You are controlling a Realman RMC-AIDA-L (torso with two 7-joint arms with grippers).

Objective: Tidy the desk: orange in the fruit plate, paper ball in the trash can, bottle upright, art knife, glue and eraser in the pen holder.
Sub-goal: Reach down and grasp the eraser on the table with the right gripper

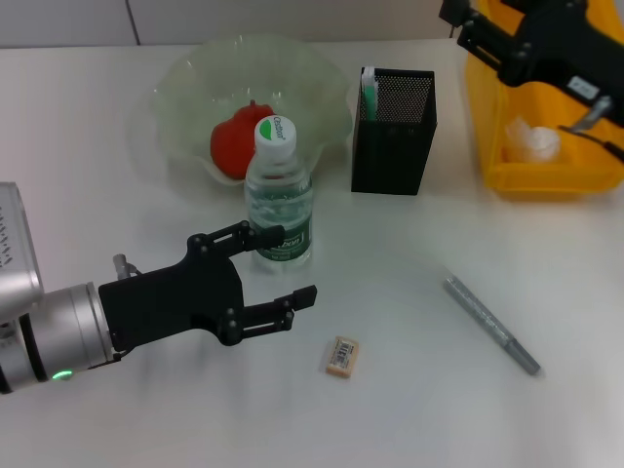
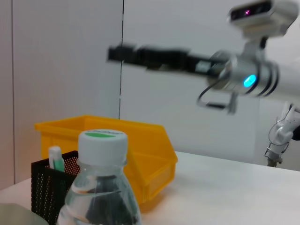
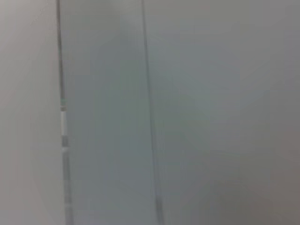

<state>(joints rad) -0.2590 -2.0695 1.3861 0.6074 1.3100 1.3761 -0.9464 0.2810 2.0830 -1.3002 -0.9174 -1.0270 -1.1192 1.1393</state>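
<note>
White desk | 1 bottle upright | 1 eraser | 1 orange

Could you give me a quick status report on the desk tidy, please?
Left gripper open beside upright bottle. Right gripper over trash can, paper ball inside. Orange in fruit plate. Eraser, art knife loose; nothing blocking.

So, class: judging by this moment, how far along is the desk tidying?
Done: the orange lies in the fruit plate, the paper ball in the trash can, and the bottle stands upright. In hand: the open left gripper sits beside the bottle. Left: the eraser and art knife lie on the desk.
</note>
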